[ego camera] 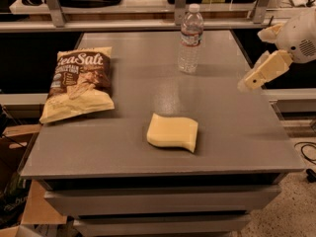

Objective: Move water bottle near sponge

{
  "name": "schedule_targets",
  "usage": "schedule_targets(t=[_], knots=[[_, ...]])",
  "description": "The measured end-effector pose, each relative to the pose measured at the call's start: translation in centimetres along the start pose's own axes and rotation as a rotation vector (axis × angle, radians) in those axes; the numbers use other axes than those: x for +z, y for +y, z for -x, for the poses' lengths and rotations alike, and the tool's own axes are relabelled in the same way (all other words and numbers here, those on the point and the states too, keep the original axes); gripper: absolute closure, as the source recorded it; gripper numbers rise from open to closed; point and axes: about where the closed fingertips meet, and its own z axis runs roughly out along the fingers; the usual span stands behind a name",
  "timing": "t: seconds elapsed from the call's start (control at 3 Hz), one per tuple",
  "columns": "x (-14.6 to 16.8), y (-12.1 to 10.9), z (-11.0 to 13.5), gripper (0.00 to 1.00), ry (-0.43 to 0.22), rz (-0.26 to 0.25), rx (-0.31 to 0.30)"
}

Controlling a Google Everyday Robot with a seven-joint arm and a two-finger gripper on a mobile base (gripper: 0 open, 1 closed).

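The water bottle, clear and ribbed with a white cap and a white-and-red label band, stands upright at the back middle of the grey table. The pale yellow sponge lies flat near the table's front middle, well apart from the bottle. My gripper hangs over the table's right edge, to the right of the bottle and a little nearer to me, holding nothing. Its cream finger points down and to the left.
A sea-salt chip bag lies on the table's left side. A shelf rail with metal posts runs behind the table. Drawers sit below the table's front edge. Cardboard lies on the floor at the lower left.
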Motion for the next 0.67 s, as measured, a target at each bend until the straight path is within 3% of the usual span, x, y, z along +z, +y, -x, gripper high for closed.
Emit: schedule_targets(t=[0.33, 0.67], knots=[[0.4, -1.4, 0.7, 0.0, -0.1, -0.006, -0.013], [1.4, -2.8, 1.7, 0.0, -0.169, 0.021, -0.048]])
